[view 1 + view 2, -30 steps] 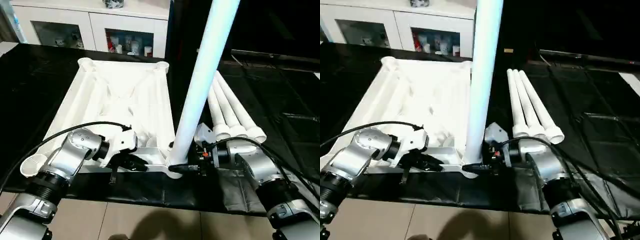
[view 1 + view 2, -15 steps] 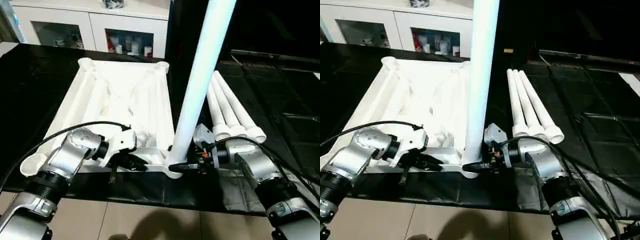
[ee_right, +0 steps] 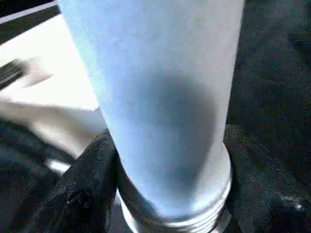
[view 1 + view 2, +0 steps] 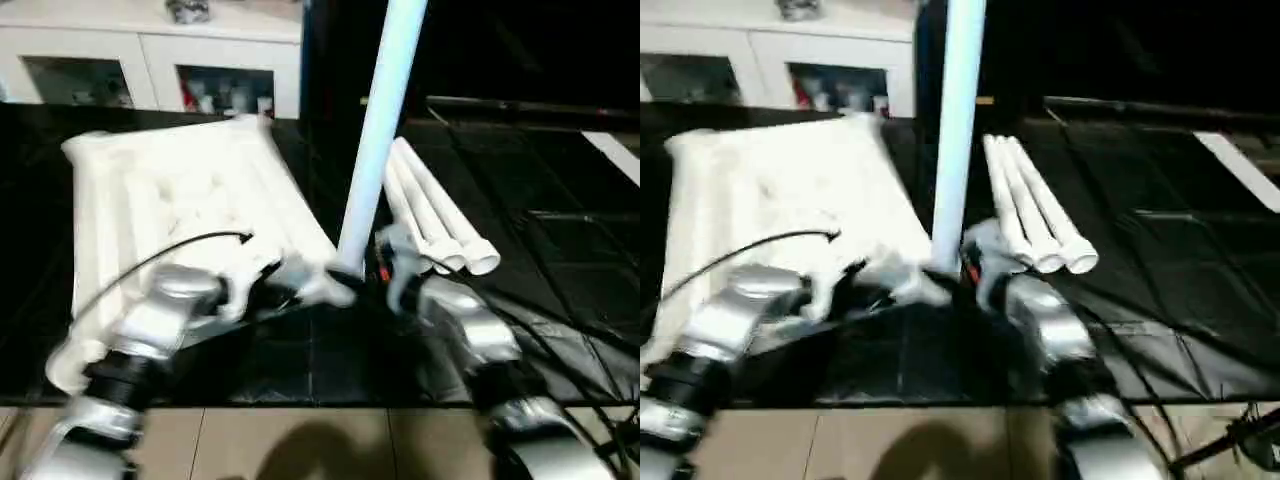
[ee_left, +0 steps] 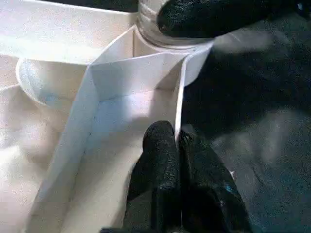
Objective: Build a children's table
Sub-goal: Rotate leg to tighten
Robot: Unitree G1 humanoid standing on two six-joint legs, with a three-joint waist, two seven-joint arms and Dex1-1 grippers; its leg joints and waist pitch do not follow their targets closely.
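White plastic tabletop [image 4: 170, 200] lies ribs-up on the black-covered bench [image 4: 560, 250]; I'll use it as my reference. Left gripper [image 5: 177, 145] sits at its near edge by the right corner, both fingers pressed together pinching the thin rim wall, clenched on the tabletop. In the left wrist view I see one pad inside the rim, one outside.

Just right of that, at the tabletop's near right corner, one leg [image 4: 378, 130] stands nearly upright, its lower end at the corner socket. Right gripper [image 3: 170, 194] is wrapped round the base of that leg, a black finger [image 3: 82, 194] on either side, grasping it; the threaded end shows just below the fingers.

Right of the tabletop, three spare legs [image 4: 440, 215] lie side by side, flared ends toward me, apart from both grippers.

Versus a second ago: the tabletop has turned on the bench, so it now reads skewed, its far end further left in frame. Leg upright then too, both grips in the same spots.
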